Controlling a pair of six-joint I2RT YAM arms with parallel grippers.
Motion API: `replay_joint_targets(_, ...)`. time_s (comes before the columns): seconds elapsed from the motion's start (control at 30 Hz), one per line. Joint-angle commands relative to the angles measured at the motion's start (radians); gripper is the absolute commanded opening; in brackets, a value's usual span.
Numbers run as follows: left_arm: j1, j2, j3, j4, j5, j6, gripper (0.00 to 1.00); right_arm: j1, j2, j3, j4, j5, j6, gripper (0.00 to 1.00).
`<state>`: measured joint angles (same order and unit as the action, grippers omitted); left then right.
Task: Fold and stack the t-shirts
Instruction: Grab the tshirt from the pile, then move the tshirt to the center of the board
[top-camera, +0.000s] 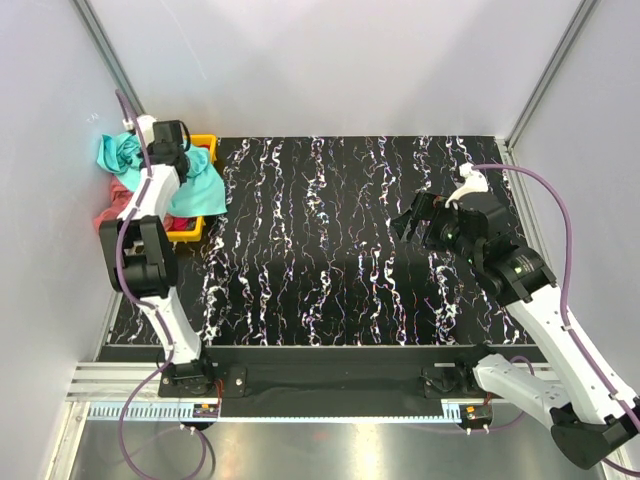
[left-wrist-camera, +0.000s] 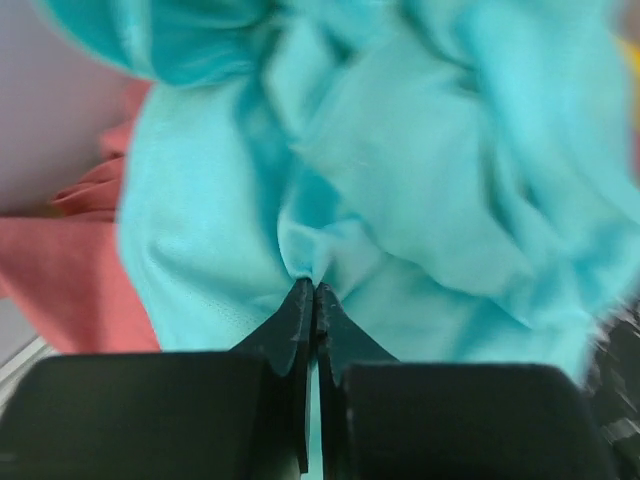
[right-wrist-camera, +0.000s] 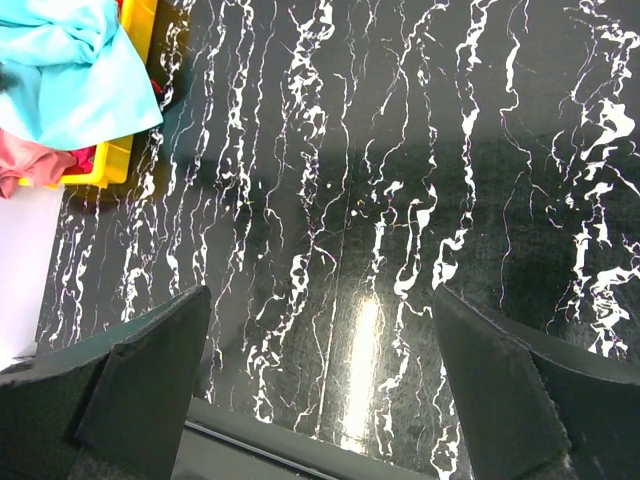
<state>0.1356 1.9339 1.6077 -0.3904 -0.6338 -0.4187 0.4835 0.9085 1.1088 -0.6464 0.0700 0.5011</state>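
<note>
Pinching the turquoise shirt (left-wrist-camera: 420, 200), your left claw (left-wrist-camera: 315, 295) has its two fingers pressed together with a fold of the cloth caught right at the tips. You can see from the top view that this claw (top-camera: 172, 140) is up over the yellow bin (top-camera: 203, 146) at the far left corner of the black marbled counter (top-camera: 330, 250). The turquoise shirt (top-camera: 195, 190) hangs over the bin's edge and bunches up by the wall. A salmon pink shirt (left-wrist-camera: 70, 270) lies under it, touching it. Your right claw (top-camera: 422, 222) hangs over the right side of the counter, well apart from the shirts. Its fingers (right-wrist-camera: 140, 390) are spread wide and hold nothing.
</note>
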Motion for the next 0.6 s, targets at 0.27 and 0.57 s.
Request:
replay_joint_targets(0.27, -0.411, -0.492, 0.142, 0.354, 0.712, 0.018, 0.00, 0.000, -0.046, 0.048, -0.002, 0.010, 0.046, 1.00)
replay_joint_targets(0.57, -0.625, -0.674, -0.285, 0.426, 0.869, -0.170, 0.00, 0.001, -0.066, 0.045, -0.142, 0.148, 0.137, 1.00)
